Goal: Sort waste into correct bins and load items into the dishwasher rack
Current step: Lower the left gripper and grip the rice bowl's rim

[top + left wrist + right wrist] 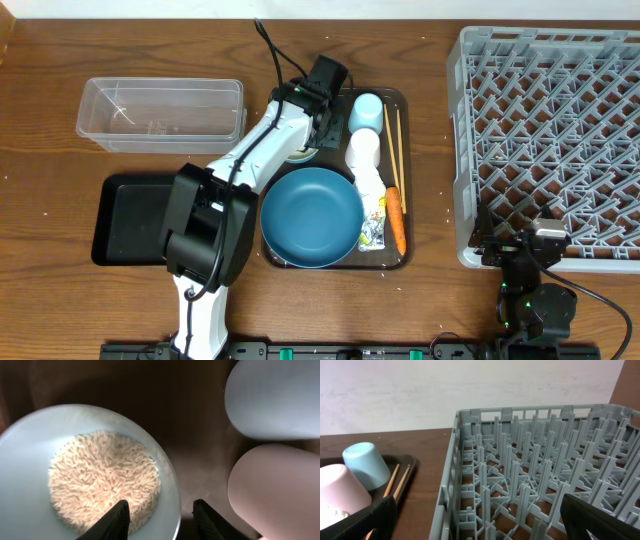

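Note:
My left gripper (pixel 160 503) is open and straddles the right rim of the small pale-blue bowl (pixel 20 460). One finger hangs over the white rice (pixel 102 477) inside and the other stands outside the rim. Right of the bowl lie the light-blue cup (pixel 272 395) and the whitish-pink cup (pixel 275 490). Overhead, the left arm covers most of the bowl (pixel 303 155) on the brown tray, which also holds the dark-blue plate (pixel 312 215), chopsticks (pixel 393 140), carrot (pixel 397 218) and wrapper (pixel 374 232). My right gripper (pixel 510 250) is wide open and holds nothing, at the near left corner of the grey rack (pixel 550 130).
The clear tub (pixel 160 113) stands at the back left, with the black tray (pixel 130 218) in front of it. The brown serving tray (pixel 400 262) sits between them and the rack. The right wrist view looks over the rack's wall (pixel 450 485) and pegs.

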### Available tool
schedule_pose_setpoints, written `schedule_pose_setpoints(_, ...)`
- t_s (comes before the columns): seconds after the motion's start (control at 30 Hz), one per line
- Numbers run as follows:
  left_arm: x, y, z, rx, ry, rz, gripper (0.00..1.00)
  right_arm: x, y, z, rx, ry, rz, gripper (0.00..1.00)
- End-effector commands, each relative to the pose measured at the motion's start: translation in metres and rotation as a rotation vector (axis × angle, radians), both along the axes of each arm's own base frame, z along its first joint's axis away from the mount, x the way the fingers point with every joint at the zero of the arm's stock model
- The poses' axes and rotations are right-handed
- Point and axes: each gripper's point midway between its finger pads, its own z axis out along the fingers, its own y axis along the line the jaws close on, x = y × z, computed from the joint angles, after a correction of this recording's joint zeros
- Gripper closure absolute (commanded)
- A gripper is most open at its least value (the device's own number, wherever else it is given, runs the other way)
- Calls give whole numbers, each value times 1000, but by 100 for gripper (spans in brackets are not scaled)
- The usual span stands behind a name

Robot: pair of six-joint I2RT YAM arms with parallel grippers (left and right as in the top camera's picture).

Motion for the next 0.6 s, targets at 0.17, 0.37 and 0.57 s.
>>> schedule_pose_setpoints(0.17,-3,0,-15,-3,10,11,58,0,-3,0,-2,-1,-14,1)
schedule_pose_setpoints(0.37,-2,-1,-25,1,20,8,58,0,-3,0,-2,-1,-14,1)
schedule_pose_setpoints(0.57,-6,1,-40,18,54,8,58,0,-3,0,-2,-1,-14,1)
